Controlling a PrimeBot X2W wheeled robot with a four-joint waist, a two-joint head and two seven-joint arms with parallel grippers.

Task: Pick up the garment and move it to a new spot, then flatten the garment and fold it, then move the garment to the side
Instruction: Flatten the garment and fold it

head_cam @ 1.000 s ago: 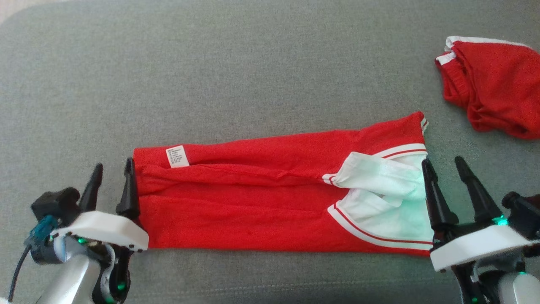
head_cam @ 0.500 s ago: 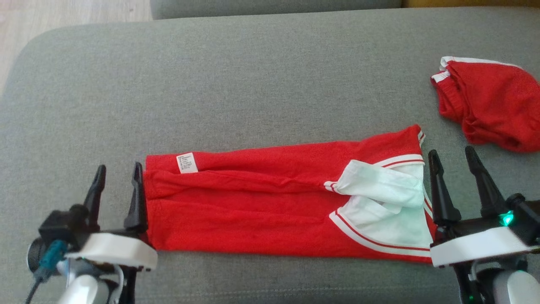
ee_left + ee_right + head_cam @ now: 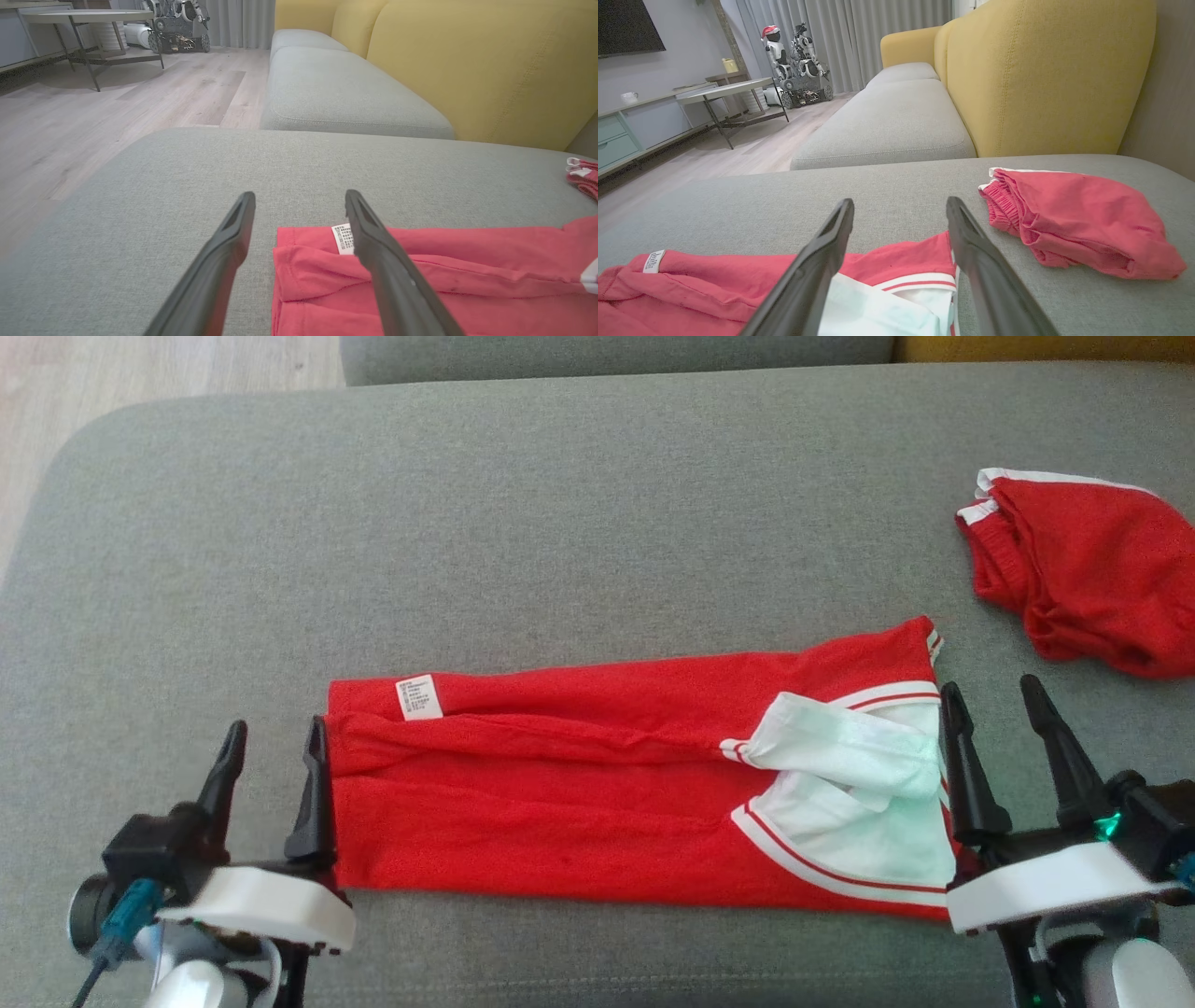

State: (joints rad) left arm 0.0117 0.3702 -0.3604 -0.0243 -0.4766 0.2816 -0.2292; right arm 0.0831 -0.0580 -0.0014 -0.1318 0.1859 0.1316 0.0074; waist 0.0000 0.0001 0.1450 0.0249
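Splayed empty, left gripper (image 3: pixel 278 724), right gripper (image 3: pixel 990 684) flank garment (image 3: pixel 579 793); wrist views add yellow backrest (image 3: pixel 1041 79)

I am looking at the garment (image 3: pixel 579 784), which is showing as matt red knit cloth, soft and lightly creased, with a smoother white cloth panel (image 3: pixel 868 831) at one end. The sofa seat (image 3: pixel 560 523) under it is showing a coarse grey weave, matt and slightly rough. My left hand (image 3: pixel 277 728) and right hand (image 3: pixel 988 686) are showing fingers (image 3: pixel 219 261) of dark matt plastic, with glossy white plastic covers (image 3: pixel 261 915) behind them. The backrest (image 3: pixel 1041 74) is looking like finer yellow cloth, and the floor (image 3: pixel 117 107) like pale wood with a faint sheen.
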